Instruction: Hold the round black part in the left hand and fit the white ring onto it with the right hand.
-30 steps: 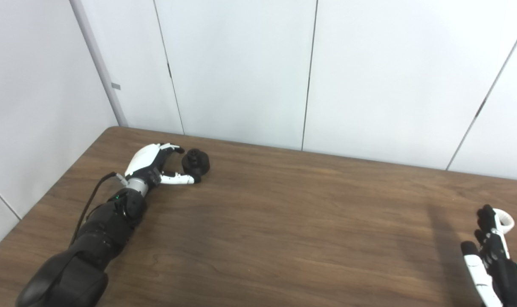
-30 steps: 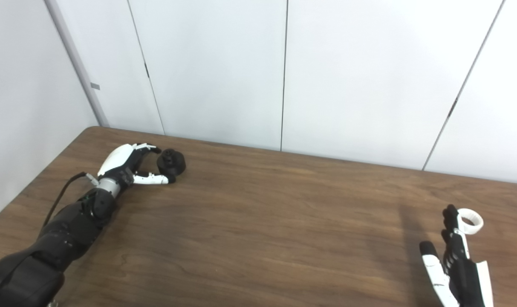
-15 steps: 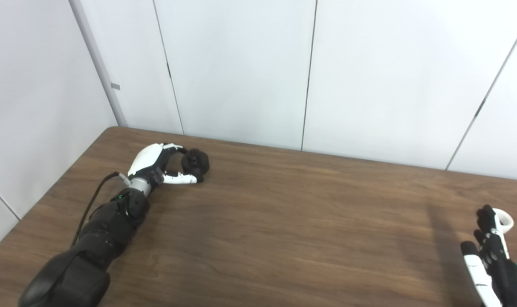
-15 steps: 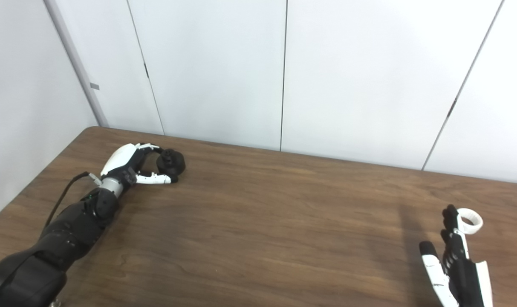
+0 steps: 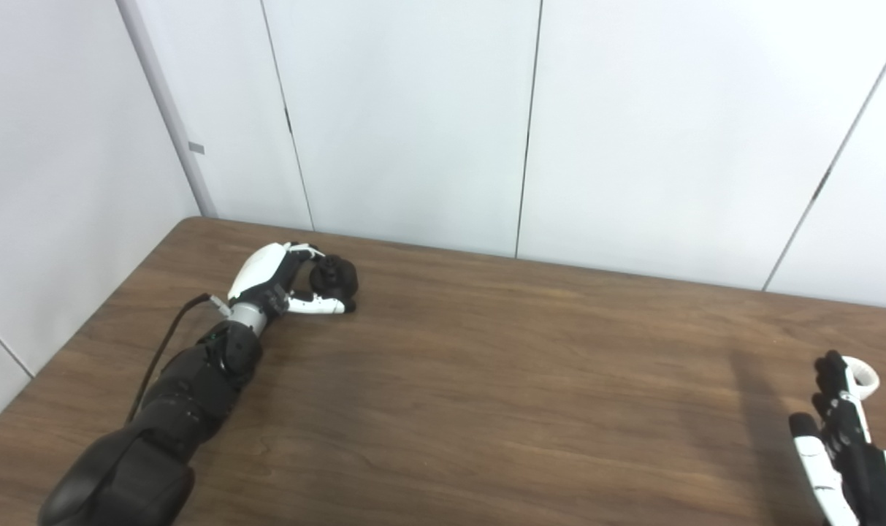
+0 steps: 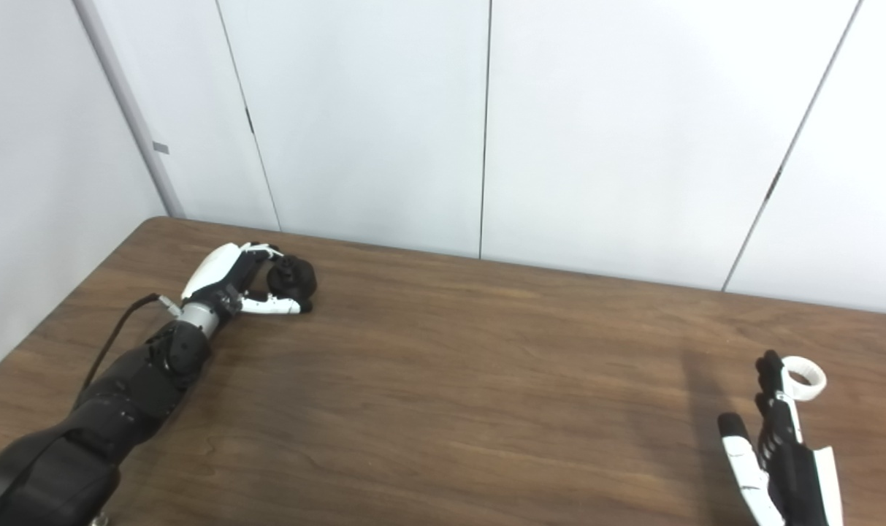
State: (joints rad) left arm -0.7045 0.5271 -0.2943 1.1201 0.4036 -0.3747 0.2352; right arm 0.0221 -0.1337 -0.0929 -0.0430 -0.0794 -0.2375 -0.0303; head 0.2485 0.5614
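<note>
White panelled walls (image 5: pixel 413 124) stand behind my brown wood table (image 5: pixel 486 380), which fills the lower view. My left hand (image 5: pixel 278 281) lies at the far left, its fingers curling round the part (image 5: pixel 334 276), though I cannot tell whether they truly clamp it; the part looks to rest on the table. My right hand (image 6: pixel 778 446) waits near the right edge, fingers spread and holding nothing, just beside the ring (image 6: pixel 805 378), which lies flat on the wood. I judge the risks so: a loose left grip could nudge the round part into rolling away, and my right fingertips could push the small ring toward the table's edge.
</note>
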